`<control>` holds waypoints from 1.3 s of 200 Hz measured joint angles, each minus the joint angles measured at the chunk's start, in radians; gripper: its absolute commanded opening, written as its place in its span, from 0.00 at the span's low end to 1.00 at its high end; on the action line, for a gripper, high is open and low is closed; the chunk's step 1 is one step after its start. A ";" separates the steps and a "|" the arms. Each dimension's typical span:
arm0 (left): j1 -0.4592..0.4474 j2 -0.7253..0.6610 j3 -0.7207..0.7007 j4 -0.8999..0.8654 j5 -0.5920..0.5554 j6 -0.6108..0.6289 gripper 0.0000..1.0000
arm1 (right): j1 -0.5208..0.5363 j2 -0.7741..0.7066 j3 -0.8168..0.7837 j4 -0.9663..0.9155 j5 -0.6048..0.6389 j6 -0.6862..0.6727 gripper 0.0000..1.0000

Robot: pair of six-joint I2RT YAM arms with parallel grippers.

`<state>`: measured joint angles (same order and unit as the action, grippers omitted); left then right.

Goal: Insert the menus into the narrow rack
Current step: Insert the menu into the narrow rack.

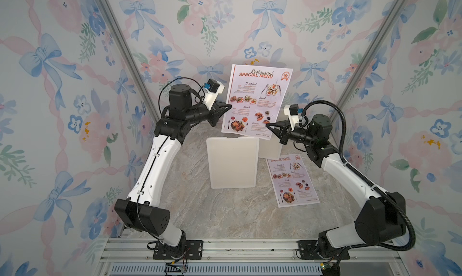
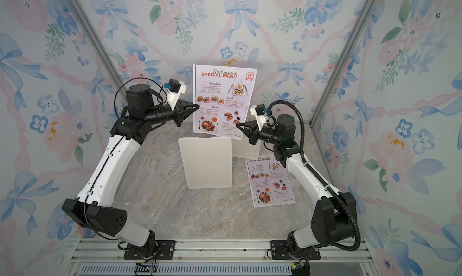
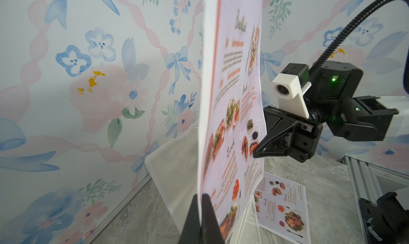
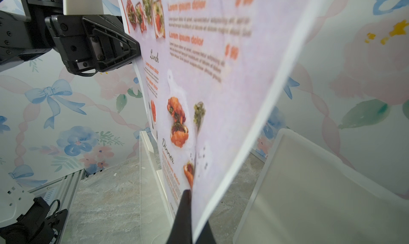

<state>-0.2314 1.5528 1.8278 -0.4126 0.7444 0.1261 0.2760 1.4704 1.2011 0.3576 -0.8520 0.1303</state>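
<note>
Since the left gripper [image 1: 229,106] and right gripper [image 1: 267,124] are clamped on opposite side edges of one menu [image 1: 260,87] above the white rack [image 1: 232,162], this light, floppy sheet probably needs a taut two-sided hold.

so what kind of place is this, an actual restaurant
Probably a staged robot test cell: floral-print walls on a metal frame, a stone-look tabletop, and the left gripper and right gripper pinching one menu.

A raised menu [image 1: 257,99], pale lilac and headed "Restaurant SPECIAL MENU" in orange-red, hangs upright and slightly tilted above the white upright-panelled rack [image 1: 232,162], while a second menu [image 1: 292,181] lies flat, face-up, just beside it.
</note>
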 measured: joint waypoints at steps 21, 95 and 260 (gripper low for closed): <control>0.003 -0.002 -0.011 0.001 0.000 0.000 0.00 | 0.001 0.000 0.000 0.000 0.000 0.000 0.00; 0.006 -0.018 -0.031 0.008 -0.004 0.000 0.00 | 0.005 0.000 0.000 -0.002 0.000 0.000 0.00; 0.023 -0.048 -0.075 0.016 -0.005 0.001 0.00 | 0.021 0.002 0.000 -0.010 0.000 -0.003 0.02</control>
<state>-0.2085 1.5043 1.7527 -0.3969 0.7395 0.1272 0.2974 1.4723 1.2015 0.3481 -0.8516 0.1268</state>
